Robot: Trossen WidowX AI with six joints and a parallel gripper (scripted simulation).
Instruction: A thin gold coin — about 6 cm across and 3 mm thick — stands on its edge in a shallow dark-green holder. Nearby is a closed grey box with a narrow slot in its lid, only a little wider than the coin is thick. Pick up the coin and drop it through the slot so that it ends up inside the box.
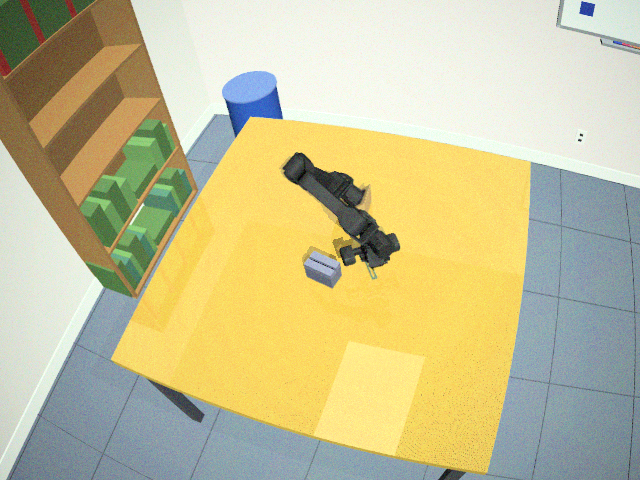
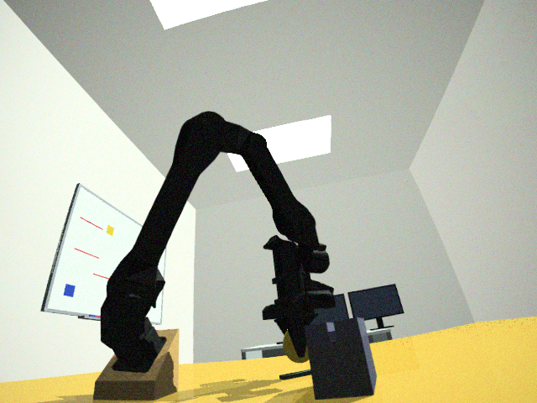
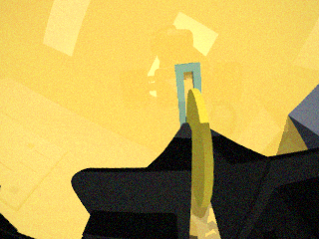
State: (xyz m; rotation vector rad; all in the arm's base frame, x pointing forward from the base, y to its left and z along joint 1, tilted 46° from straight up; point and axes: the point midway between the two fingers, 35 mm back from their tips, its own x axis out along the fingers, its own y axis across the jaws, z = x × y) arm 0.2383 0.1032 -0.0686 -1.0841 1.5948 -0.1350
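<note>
The gold coin (image 2: pixel 289 345) (image 3: pixel 201 164) is held on edge between the black fingers of my gripper (image 2: pixel 301 352) (image 3: pixel 190 128), which is shut on it. In the exterior view the coin's lower edge is a little above the dark-green holder (image 2: pixel 290 375) (image 3: pixel 180 102), with a gap showing between them. The holder also shows as a thin outline (image 1: pixel 374 277) below the gripper in the top view, where the coin is hidden. The grey box (image 1: pixel 319 274) (image 2: pixel 340 366) (image 3: pixel 310 119) stands closed beside the gripper. Its narrow slot (image 1: pixel 321 263) shows on top in the top view.
The box is close to the gripper, at the right edge of the wrist view, and partly overlaps the holder in the exterior view. The arm's wooden base (image 2: pixel 130 385) is on the yellow table (image 1: pixel 258 320). A shelf (image 1: pixel 93 129) and blue cylinder (image 1: pixel 253 95) are beyond the table.
</note>
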